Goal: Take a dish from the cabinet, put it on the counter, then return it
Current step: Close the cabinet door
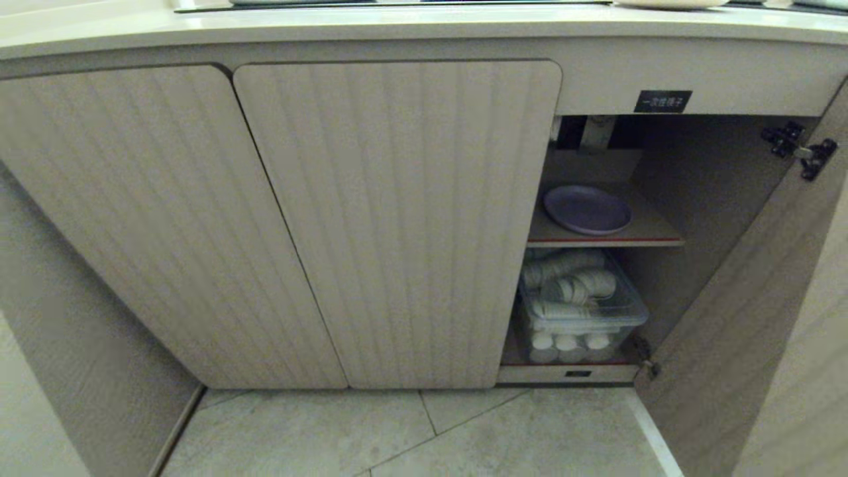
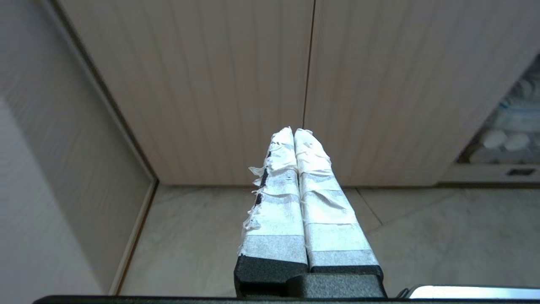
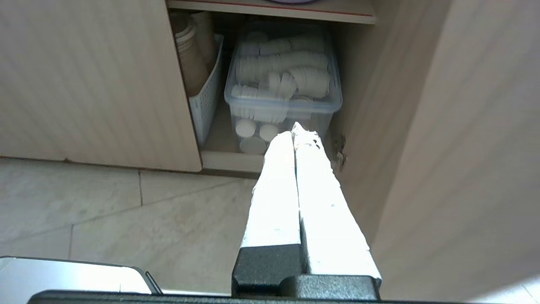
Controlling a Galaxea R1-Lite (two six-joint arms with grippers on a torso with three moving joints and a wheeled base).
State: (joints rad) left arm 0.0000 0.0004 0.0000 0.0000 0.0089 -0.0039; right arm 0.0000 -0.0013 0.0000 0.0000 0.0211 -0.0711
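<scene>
The pale lavender dish (image 1: 587, 209) lies flat on the red-edged inner shelf (image 1: 652, 236) of the cabinet (image 1: 397, 218), whose right-hand door (image 1: 735, 331) stands open. The cream counter (image 1: 331, 26) runs along the top of the head view. Neither arm shows in the head view. In the left wrist view my left gripper (image 2: 294, 131) is shut and empty, low above the floor and facing the two shut ribbed doors. My right gripper (image 3: 294, 127) is shut and empty too, pointing at the cabinet's open lower compartment; only a sliver of the dish (image 3: 291, 1) shows there.
A clear plastic bin (image 1: 583, 308) of white paper cups fills the lower compartment, with a white basket (image 3: 205, 97) of cups beside it. A black label (image 1: 662, 101) sits above the opening. The open door stands close on the right. Tiled floor (image 1: 424, 430) lies in front.
</scene>
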